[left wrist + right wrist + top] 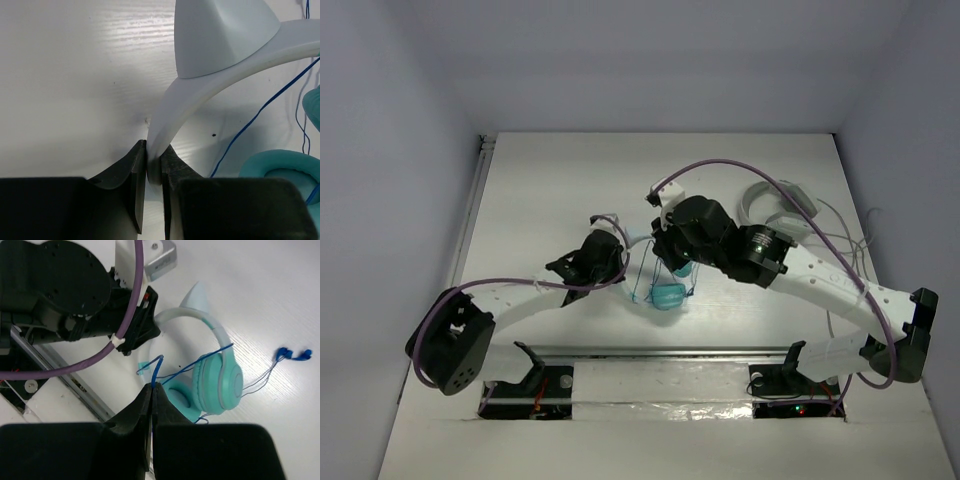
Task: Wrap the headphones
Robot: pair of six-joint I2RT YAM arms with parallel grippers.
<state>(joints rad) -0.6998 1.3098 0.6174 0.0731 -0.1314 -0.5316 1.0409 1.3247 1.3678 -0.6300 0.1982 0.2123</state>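
The headphones [667, 296] lie at the table's middle, with two teal ear cups [218, 380], a pale headband [210, 85] bearing a pointed ear, and a thin blue cord [187, 367]. My left gripper [153, 165] is shut on the headband near its pointed ear; it shows in the top view [620, 262] left of the cups. My right gripper [153, 386] is shut on a loop of the blue cord, above the cups; in the top view [672, 268] it sits just over the headphones. The cord runs in strands down to the cup [645, 278].
White-and-grey headphones [782, 205] with pale cables [845, 240] lie at the back right. Small blue plugs [294, 354] lie on the table beyond the cups. A metal rail [660, 352] runs along the near edge. The thick purple robot cable [740, 172] arcs above the right arm.
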